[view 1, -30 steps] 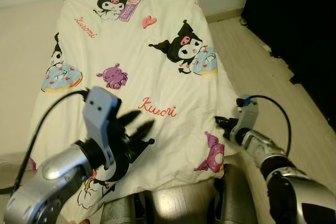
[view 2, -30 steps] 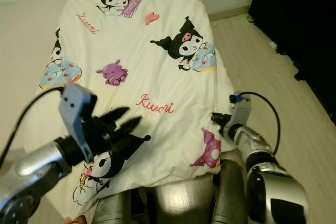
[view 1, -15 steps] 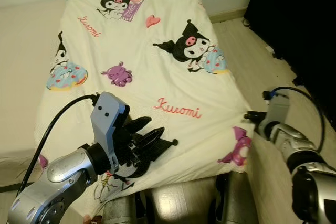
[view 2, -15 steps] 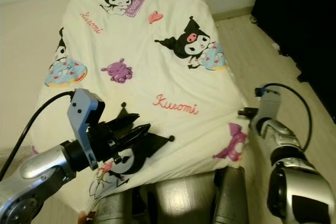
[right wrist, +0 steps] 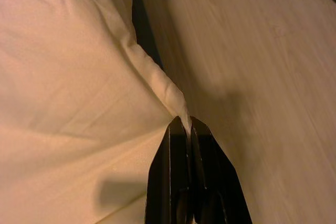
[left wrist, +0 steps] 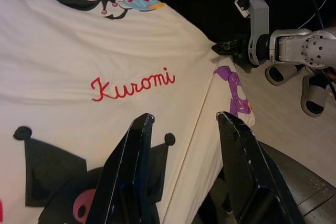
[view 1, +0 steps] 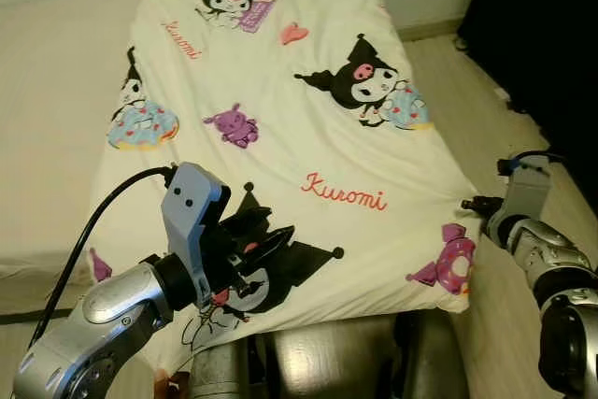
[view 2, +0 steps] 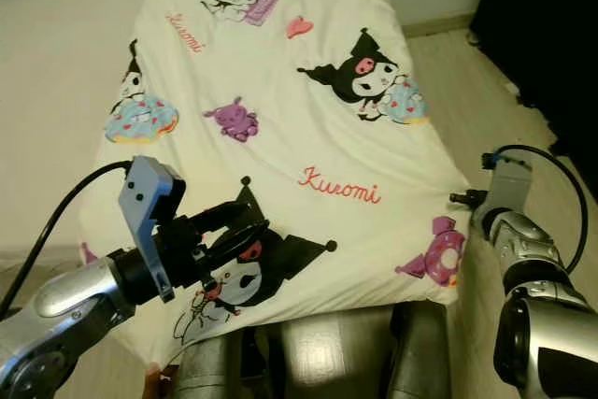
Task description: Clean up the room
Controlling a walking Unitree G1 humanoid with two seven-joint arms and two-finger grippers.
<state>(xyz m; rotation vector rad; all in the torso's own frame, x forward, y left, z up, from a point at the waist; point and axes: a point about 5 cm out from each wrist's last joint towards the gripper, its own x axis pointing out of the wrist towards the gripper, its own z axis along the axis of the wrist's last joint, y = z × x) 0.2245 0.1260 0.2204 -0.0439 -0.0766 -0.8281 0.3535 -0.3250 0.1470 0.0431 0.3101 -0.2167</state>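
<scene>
Two grippers at cartoon-print blanket [view 1: 308, 128], right gripper [right wrist: 187, 129] pinching its corner, left gripper [left wrist: 184, 145] spread open, empty above it.

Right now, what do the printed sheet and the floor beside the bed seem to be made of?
Sheet: soft woven fabric, likely cotton, matte; it creases and bunches where the right pincer pinches its edge. Floor: pale wood or laminate planks, low sheen, faint grain and seams. The left pincer hovers open above the print.

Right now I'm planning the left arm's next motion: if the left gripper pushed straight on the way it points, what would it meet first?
Most likely the blanket: the left gripper points low across it, open. Depth is unclear.
</scene>
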